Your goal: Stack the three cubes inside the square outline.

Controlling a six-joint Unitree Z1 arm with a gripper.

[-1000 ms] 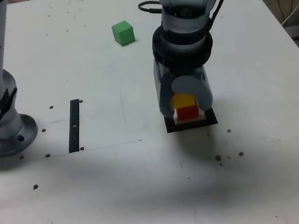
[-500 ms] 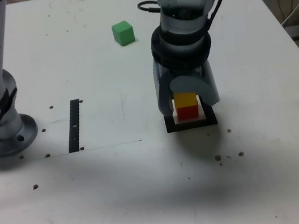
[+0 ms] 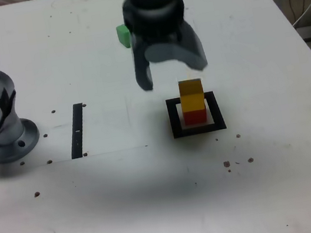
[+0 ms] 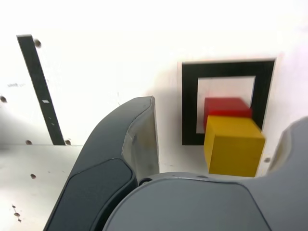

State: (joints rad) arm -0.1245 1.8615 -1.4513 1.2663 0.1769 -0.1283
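exterior view: the end effector, its jaws now spread wide and empty, had lifted off the yellow cube left atop the red cube inside the square outline, the green cube still waiting behind it; wrist view: the same two-cube stack stood in the outline.
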